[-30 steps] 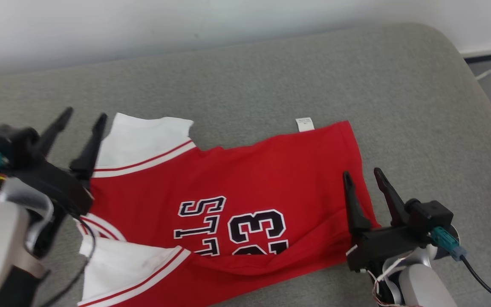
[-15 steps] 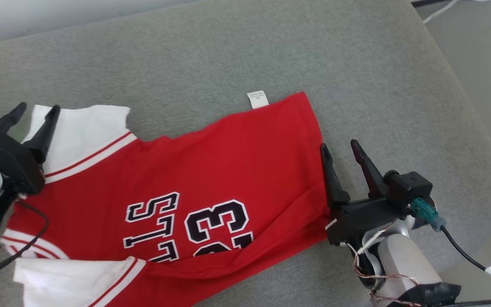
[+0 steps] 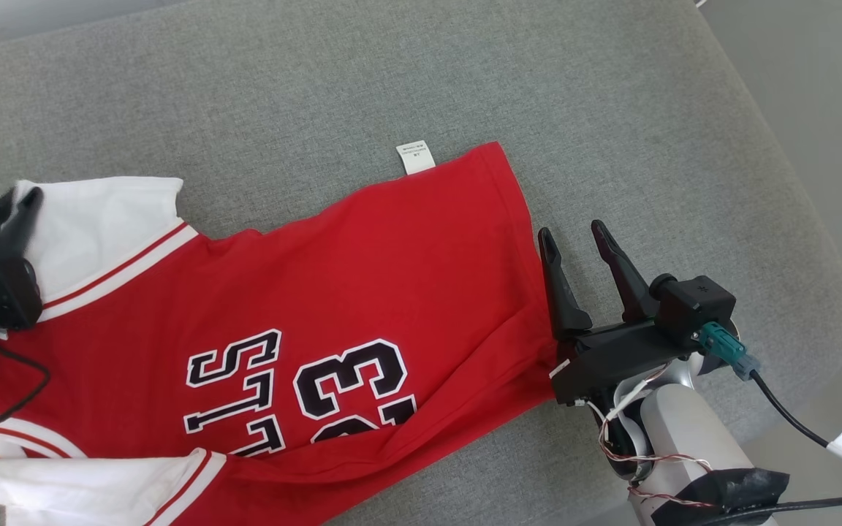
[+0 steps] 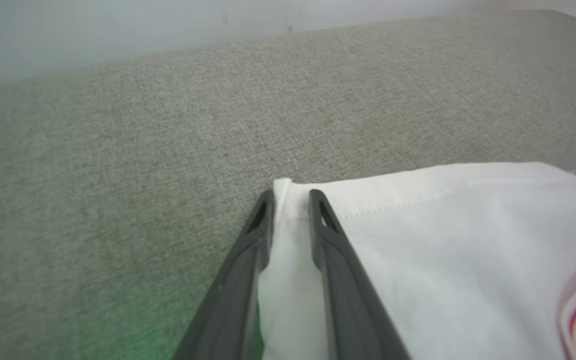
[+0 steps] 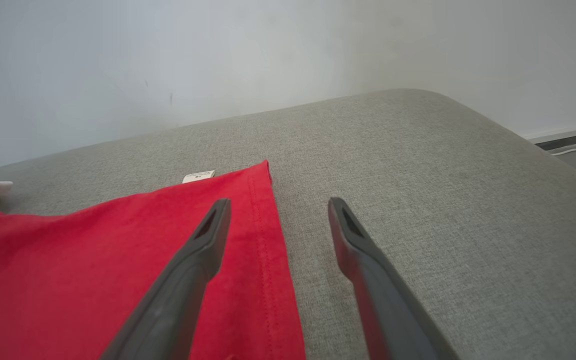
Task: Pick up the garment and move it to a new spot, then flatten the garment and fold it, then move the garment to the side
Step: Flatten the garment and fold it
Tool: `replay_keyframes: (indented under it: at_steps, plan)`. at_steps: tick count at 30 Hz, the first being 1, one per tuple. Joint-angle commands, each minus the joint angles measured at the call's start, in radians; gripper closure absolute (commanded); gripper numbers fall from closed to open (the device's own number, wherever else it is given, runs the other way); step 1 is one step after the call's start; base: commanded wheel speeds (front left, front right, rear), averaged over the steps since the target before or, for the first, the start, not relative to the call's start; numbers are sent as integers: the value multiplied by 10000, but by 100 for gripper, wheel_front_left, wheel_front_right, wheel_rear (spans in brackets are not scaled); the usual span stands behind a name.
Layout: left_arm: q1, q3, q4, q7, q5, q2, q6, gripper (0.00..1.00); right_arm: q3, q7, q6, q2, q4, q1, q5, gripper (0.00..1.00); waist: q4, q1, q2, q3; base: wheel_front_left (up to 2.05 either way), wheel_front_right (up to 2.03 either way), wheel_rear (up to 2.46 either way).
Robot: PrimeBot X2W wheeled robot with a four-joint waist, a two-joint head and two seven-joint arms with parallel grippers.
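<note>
**Straddling the sleeve corner and the hem**

We are looking down on a red basketball jersey with white sleeves and black lettering. It is lying spread out on the grey fabric cushion, with its small white care label poking out along the far edge. Our left gripper is sitting at the outer corner of the far white sleeve. Its fingers are standing narrow with the stitched sleeve edge between them, and we cannot tell whether they are actually pinching the cloth. Our right gripper is standing wide at the jersey's bottom hem. One finger is lying over red cloth and the other over bare cushion, and it is holding nothing.
</note>
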Motion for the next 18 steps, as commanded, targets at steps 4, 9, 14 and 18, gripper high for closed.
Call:
replay_keyframes:
  at_steps: [4, 9, 14, 18]
  plan:
    - [-336, -463, -9, -399, -108, 115, 7, 100, 99, -48, -14, 23, 67, -229, -84, 0, 139, 0, -1, -41, 0, 0, 0]
    - [-519, -918, -318, -1189, -197, -29, 7, 100, -127, 345, -14, 14, 739, -979, -172, 0, 602, 0, -1, -343, 0, 0, 0]
    - [-284, -1196, -850, -2094, -190, -182, 7, 100, -639, 1113, -14, -181, 1785, -1901, -187, 0, 1358, 0, -1, -700, 0, 0, 0]
    - [-58, -1152, -1270, -2552, -216, -291, 39, 100, -1010, 1486, -14, -304, 2494, -2282, -70, 0, 1829, 0, -1, -824, 0, 0, 0]
